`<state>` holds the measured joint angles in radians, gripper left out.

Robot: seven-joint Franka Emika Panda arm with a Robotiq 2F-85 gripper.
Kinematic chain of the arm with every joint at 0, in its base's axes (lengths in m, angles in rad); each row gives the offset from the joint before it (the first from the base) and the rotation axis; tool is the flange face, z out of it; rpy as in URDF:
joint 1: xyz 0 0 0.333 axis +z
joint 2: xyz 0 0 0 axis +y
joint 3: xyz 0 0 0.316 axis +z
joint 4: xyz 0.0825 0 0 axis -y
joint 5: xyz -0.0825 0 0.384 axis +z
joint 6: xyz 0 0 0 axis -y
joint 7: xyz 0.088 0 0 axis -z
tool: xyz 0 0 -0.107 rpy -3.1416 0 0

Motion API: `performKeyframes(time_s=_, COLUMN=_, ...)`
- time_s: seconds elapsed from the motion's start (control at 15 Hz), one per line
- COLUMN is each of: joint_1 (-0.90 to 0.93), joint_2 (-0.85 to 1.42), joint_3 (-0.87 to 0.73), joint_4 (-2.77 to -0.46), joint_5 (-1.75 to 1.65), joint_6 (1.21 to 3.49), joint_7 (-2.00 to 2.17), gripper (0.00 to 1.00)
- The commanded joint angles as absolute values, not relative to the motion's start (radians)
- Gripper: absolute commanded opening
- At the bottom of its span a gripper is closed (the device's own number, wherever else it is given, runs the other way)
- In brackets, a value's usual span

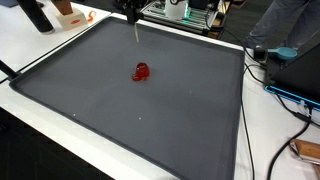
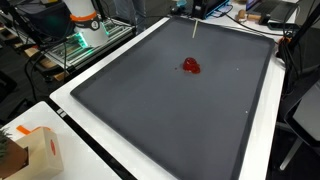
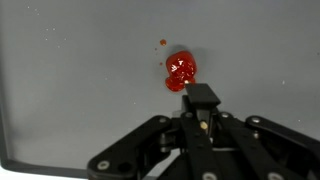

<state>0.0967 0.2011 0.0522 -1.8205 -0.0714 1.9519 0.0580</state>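
Pincer (image 3: 203,105) closest, jaws squeezed tight on thin stick (image 1: 135,32). Red blob (image 3: 181,70) at 11 o'clock, on grey mat (image 1: 200,110). Step, I think: reaching blob. Next: bring stick tip over gently.

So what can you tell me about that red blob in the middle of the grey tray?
The red blob is a small, glossy, wet-looking lump with an uneven outline and tiny red specks beside it. It lies near the middle of the dark grey tray. Nothing seems to touch it: the thin stick held in the hand hangs clear of it.
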Motion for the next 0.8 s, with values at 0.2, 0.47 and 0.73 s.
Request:
performKeyframes(time_s=0.2, joint_1=0.080, joint_2=0.210, joint_3=0.058, joint_4=-1.842, joint_5=-0.040, joint_6=1.986, joint_7=0.013, gripper=0.03)
performKeyframes(time_s=0.47, joint_1=0.065, joint_2=0.223, joint_3=0.056, joint_4=-1.871, joint_5=-0.017, joint_6=2.035, joint_7=-0.029, gripper=0.03)
performKeyframes(time_s=0.73, joint_1=0.048, joint_2=0.249, joint_3=0.058, joint_4=-1.897, joint_5=0.015, joint_6=2.071, joint_7=-0.082, gripper=0.03)
